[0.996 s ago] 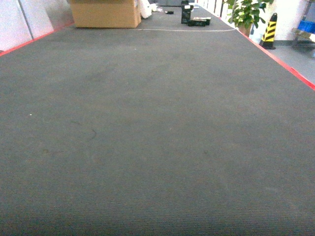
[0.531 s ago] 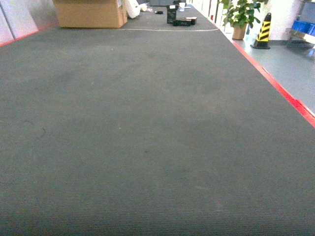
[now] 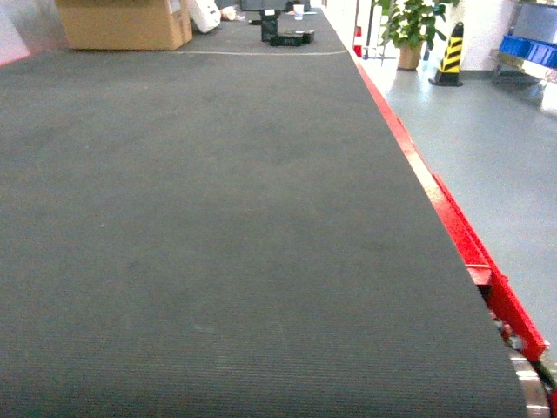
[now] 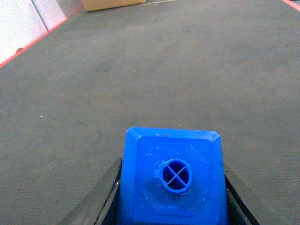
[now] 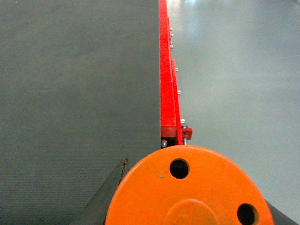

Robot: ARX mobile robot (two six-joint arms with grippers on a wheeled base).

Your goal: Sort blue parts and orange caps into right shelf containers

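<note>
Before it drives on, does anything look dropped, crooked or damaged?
Nothing stands out. The blue part sits squarely in the left end effector, the orange cap in the right end effector; nothing lies dropped on the dark belt.

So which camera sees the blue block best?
The left wrist view: the blue part fills its lower half, held in the left tool. The head view and the right wrist view show none of it.

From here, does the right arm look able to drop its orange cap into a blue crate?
Probably not yet. The only blue crates in view sit far off across the grey floor, past the red edge. The right gripper holds the orange cap above that edge.
</note>
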